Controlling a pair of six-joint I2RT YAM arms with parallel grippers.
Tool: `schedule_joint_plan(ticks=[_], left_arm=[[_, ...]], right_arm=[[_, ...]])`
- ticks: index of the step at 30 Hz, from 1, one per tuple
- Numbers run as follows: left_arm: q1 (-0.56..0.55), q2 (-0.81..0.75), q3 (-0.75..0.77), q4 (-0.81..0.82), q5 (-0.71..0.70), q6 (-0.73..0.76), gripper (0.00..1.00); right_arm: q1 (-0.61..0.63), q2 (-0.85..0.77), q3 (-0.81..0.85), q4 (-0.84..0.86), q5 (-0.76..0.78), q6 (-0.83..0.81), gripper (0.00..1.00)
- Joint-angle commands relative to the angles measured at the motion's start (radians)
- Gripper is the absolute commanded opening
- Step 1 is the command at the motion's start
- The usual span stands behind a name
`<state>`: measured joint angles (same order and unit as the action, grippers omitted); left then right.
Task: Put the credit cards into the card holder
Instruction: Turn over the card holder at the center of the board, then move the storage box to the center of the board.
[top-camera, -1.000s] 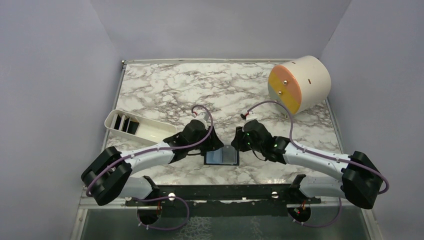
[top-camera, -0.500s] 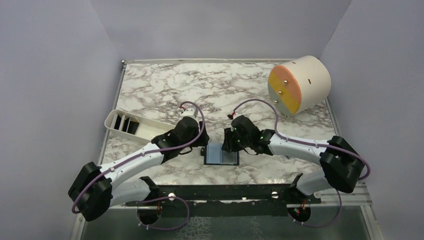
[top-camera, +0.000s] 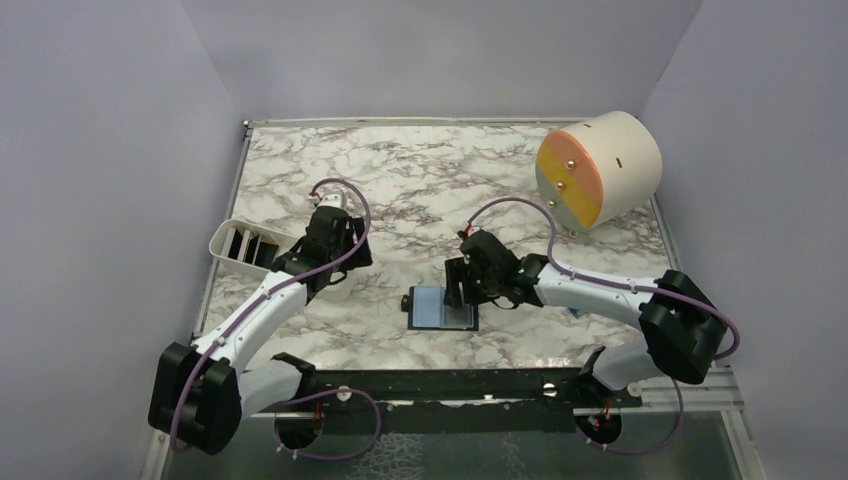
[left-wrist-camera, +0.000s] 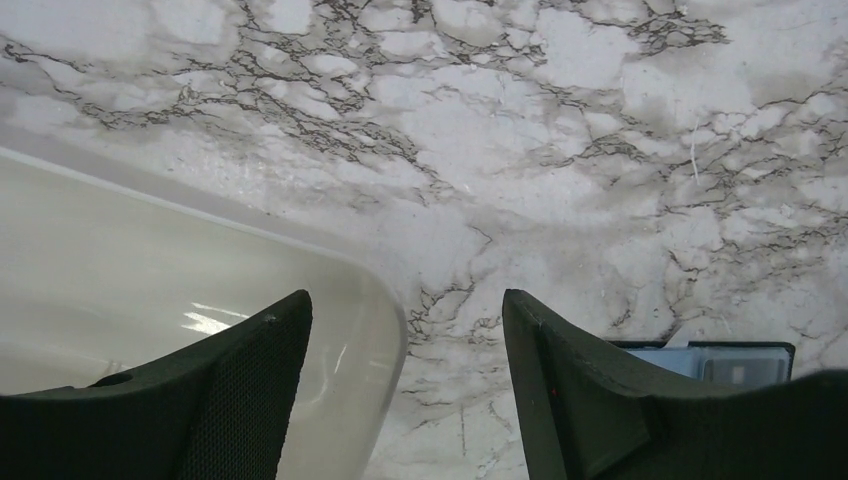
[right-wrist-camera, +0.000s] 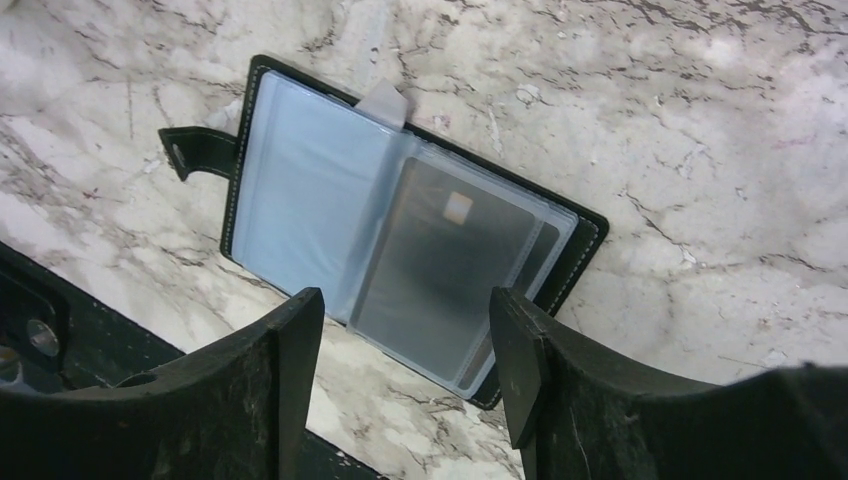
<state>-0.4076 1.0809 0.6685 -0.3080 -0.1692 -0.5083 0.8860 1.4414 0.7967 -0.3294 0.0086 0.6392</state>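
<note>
robot lab test cell. marble-print tabletop (top-camera: 430, 170) boxed in on 3 sides by plain lavender walls (top-camera: 100, 150); 2 white-and-black robot arms, left arm (top-camera: 255, 310) and right arm (top-camera: 600, 290), bolted to a black rail (top-camera: 440, 385) at the near edge, purple cables (top-camera: 512, 201) looped loose along them.

Legible text, labels, brands, numbers, signs: none is showing in any view.

- The card holder (right-wrist-camera: 300, 190) is lying open on the surface (right-wrist-camera: 700, 100). The dark credit card (right-wrist-camera: 440, 260) in its clear sleeve is showing only a small gold square near its far edge, and any print on it is too faint to read.
- The credit cards (top-camera: 250, 246) are standing in the white tray (top-camera: 216, 243) at the left, and they are too small to read.
- The drum (top-camera: 600, 165) at the far right is showing two tiny dark marks on its side, which are not readable.
</note>
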Motion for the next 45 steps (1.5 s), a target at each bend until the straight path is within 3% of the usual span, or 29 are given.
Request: schedule_joint_plan(ticks=[1, 13, 19, 27, 31, 40, 45], left_arm=[[0.025, 0.055, 0.015, -0.011, 0.096, 0.042, 0.71], [0.024, 0.1, 0.014, 0.061, 0.284, -0.007, 0.49], [0.002, 0.143, 0.028, 0.145, 0.359, -0.063, 0.45], [-0.088, 0.22, 0.083, 0.215, 0.354, -0.138, 0.44], [-0.174, 0.267, 0.162, 0.183, 0.279, -0.083, 0.47], [-0.163, 0.225, 0.303, -0.021, 0.1, 0.066, 0.6], [-0.073, 0.139, 0.335, -0.129, 0.017, 0.167, 0.68]], right_arm=[[-0.004, -0.029, 0.012, -0.031, 0.059, -0.009, 0.63], [-0.004, -0.044, -0.009, 0.001, 0.072, -0.039, 0.63], [-0.004, -0.058, -0.024, -0.002, 0.077, -0.032, 0.63], [-0.004, -0.074, -0.033, 0.002, 0.085, -0.029, 0.63], [-0.004, -0.08, -0.043, 0.013, 0.08, -0.027, 0.63], [-0.004, -0.137, -0.065, 0.038, 0.077, -0.038, 0.63], [-0.004, -0.134, -0.074, 0.049, 0.058, -0.047, 0.63]])
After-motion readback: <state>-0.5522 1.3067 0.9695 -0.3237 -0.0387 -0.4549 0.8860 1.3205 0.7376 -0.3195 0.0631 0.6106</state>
